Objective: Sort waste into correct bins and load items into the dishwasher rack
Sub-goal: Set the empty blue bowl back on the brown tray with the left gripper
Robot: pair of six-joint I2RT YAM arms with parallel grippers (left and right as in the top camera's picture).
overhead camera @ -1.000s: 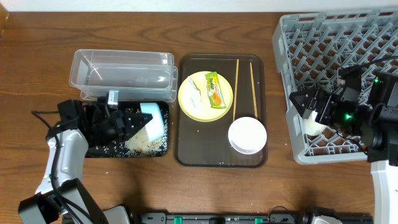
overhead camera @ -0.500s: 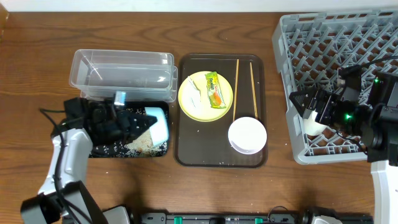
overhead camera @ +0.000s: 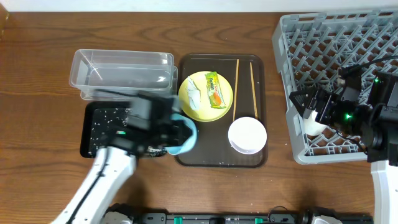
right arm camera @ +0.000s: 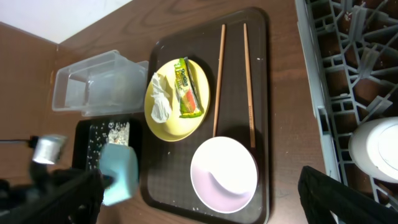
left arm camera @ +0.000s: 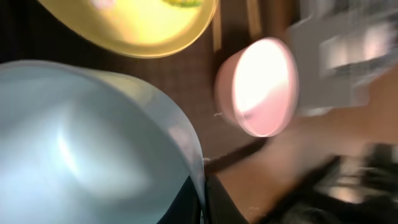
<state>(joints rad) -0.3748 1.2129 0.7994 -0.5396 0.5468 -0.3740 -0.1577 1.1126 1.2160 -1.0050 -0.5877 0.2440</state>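
Now the left gripper (overhead camera: 169, 127) has its jaws pinched tight on the rim of the light blue bowl (overhead camera: 185, 137). The bowl hangs over the left edge of the brown tray (overhead camera: 211, 155), and the arm is a blur from overhead. On the tray's far left part sits the yellow plate (overhead camera: 205, 106), carrying the snack wrapper (overhead camera: 214, 89) and the crumpled paper scraps (overhead camera: 194, 98). The two chopsticks (overhead camera: 236, 87) lie lengthwise on the tray's right half, the nearer one just beside the plate. The white bowl (overhead camera: 247, 135) fills the tray's near right corner.

Left of the tray lies the black tray (overhead camera: 93, 134) with rice grains (overhead camera: 102, 118) scattered in it, and the clear tub (overhead camera: 121, 74) sits just beyond that. Right of the tray, across a strip of desk (overhead camera: 37, 62), stands the dishwasher rack (overhead camera: 336, 43). The right gripper (overhead camera: 303, 104) hovers over its near left part, jaws spread wide with nothing between them, and the white cup (overhead camera: 313, 127) sits in the rack just below.
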